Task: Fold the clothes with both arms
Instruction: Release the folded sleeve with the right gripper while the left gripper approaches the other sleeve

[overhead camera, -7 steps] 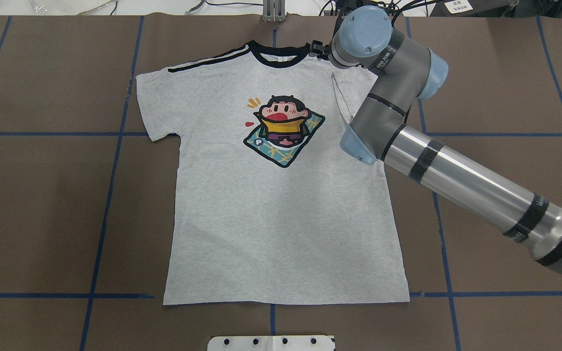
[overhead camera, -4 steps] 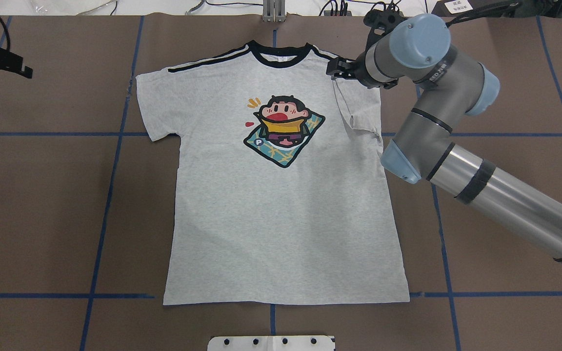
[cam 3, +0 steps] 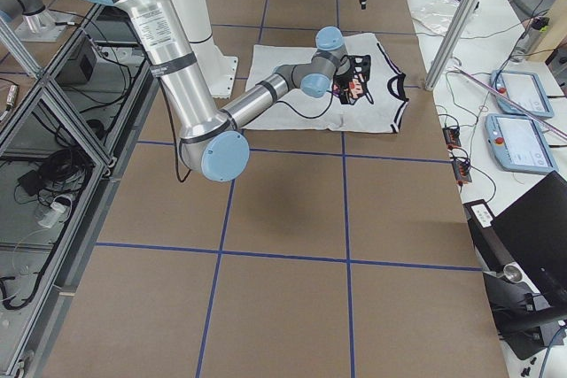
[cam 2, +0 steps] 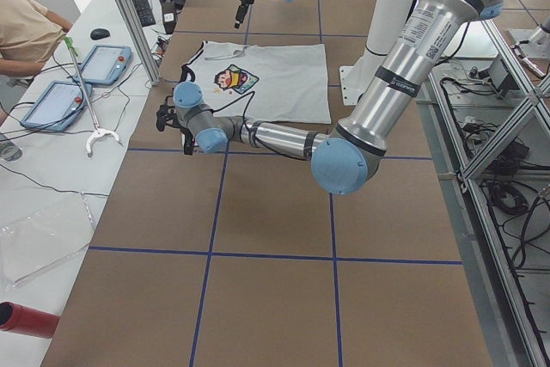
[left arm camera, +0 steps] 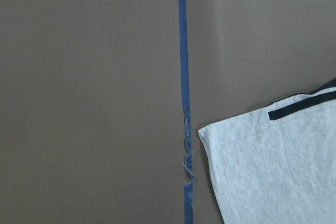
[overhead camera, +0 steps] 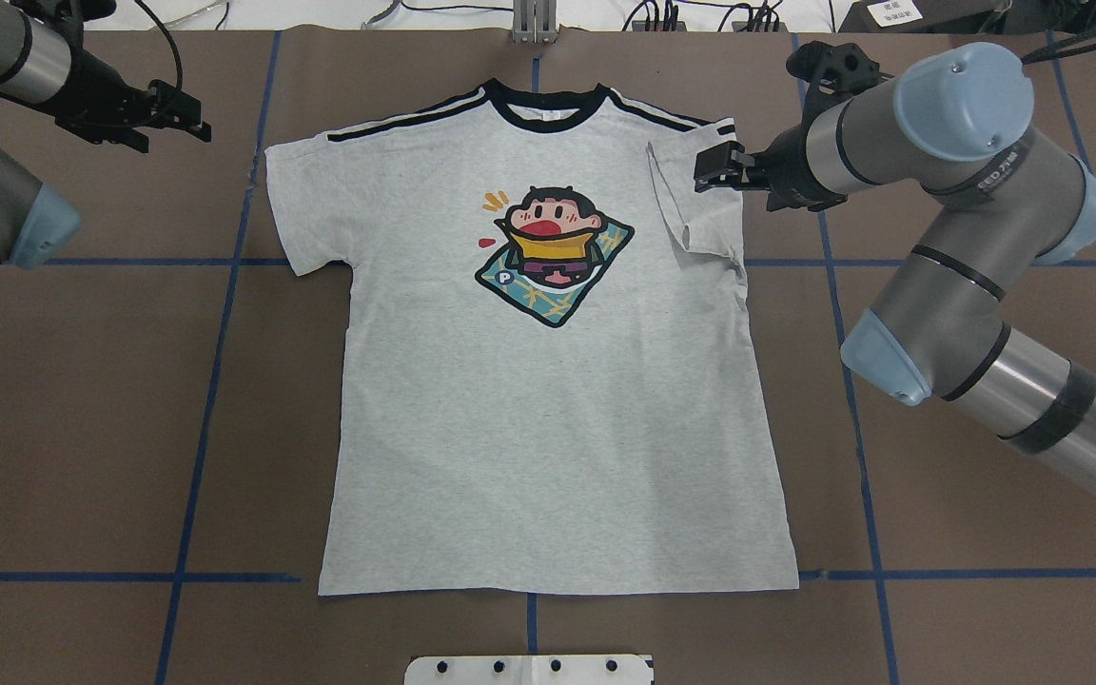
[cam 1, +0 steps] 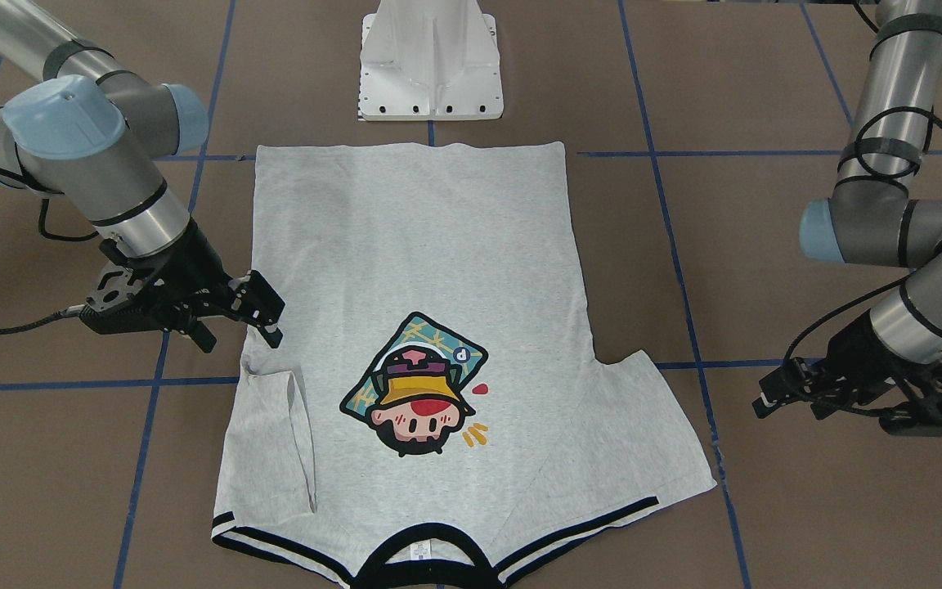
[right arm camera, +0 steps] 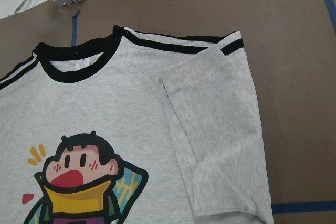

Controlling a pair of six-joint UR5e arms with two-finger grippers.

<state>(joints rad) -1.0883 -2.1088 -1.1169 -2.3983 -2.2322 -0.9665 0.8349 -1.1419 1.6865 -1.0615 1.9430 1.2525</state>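
The grey T-shirt (overhead camera: 548, 428) lies flat, print up, on the brown counter (overhead camera: 82, 428), with its collar away from the robot. Its folded sleeve (overhead camera: 700, 205) is turned inward. The right tool (overhead camera: 712, 166) hovers at that sleeve's outer edge, jaws apart and empty. The left tool (overhead camera: 188, 114) hangs clear of the other sleeve; its jaws are apart.

The T-shirt (overhead camera: 548, 438) is soft matt knit cloth, the table cover (overhead camera: 82, 428) matt brown paper.
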